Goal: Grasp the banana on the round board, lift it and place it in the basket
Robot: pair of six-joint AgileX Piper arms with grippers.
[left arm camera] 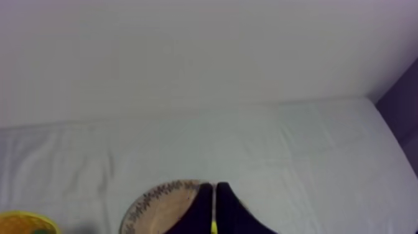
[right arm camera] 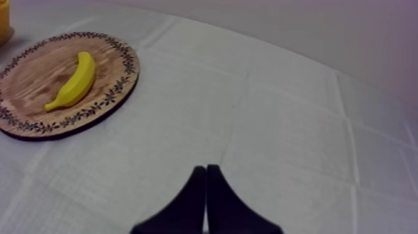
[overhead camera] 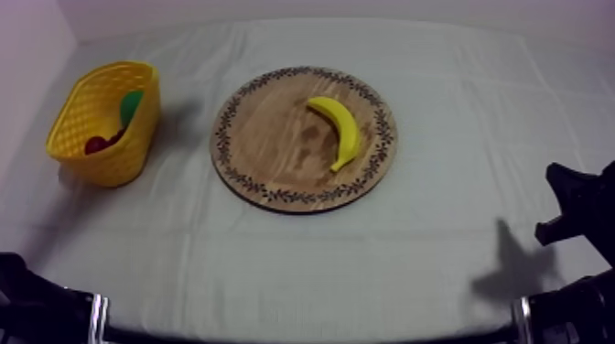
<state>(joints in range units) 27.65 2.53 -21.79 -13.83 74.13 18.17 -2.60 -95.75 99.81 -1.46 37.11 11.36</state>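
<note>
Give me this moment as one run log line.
banana on wooden board, untouched | yellow basket at table's left side | left gripper shut | right gripper shut

Grainy wooden board (overhead camera: 275, 146), glossy banana (overhead camera: 339, 128), creased cloth (overhead camera: 439, 238)

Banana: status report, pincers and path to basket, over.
Left pincer shut, empty; right pincer shut, empty. Banana lying on wooden board, untouched. Nothing between board and yellow basket.

No readable text, label, brand, number or sign in any view. Rim of wooden board (overhead camera: 275, 137) carries ornamental pattern, not lettering. Wall of yellow basket (overhead camera: 130, 151) unmarked.
</note>
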